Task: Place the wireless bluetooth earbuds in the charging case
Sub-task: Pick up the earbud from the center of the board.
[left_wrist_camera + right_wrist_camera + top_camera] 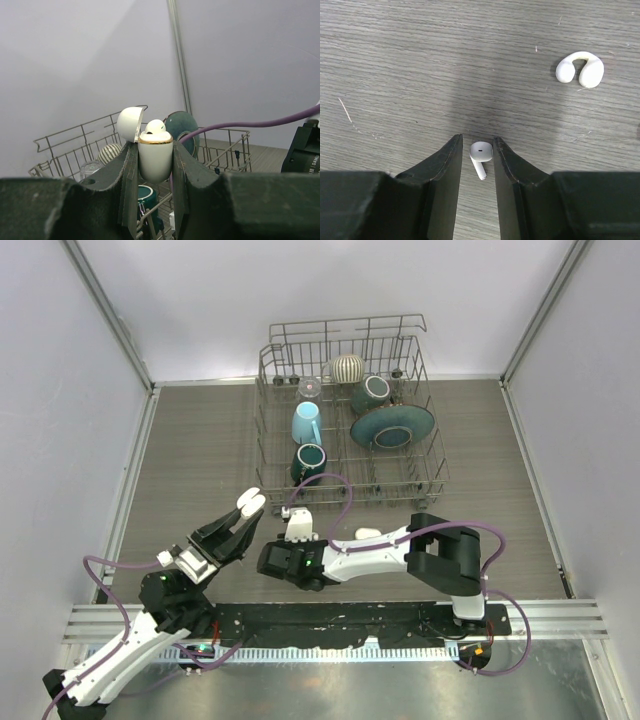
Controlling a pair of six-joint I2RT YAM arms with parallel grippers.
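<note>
Both sets of fingers are occupied: the left fingers point(127, 185) are pressed against the two flanks of the charging case point(155, 162), pinching it upright in the air. Its lid point(130, 124) is swung back to one side so that the mouth faces up and stays unobstructed. One seated earbud point(154, 126) shows its rounded head above the gold rim, so by this evidence half the insertion is done. Holding the case aloft and level, rather than leaving it on the surface point(395, 60), presumably keeps the wells steady and presents them to the other arm. The right fingers point(445, 170) point down and stand narrowly apart on either side of the loose earbud point(481, 151). They bracket its head, and its short stem trails back between them. The farther finger appears to touch the earbud, but it is not yet gripped and still lies on the surface. This narrow stance suits so small and glossy a piece, which could squirt out of an off-centre pinch. A white C-shaped piece point(580, 69) rests well apart on the surface. The dish rack point(262, 410), loaded with crockery, stands beyond both arms and plays no part in the task.
</note>
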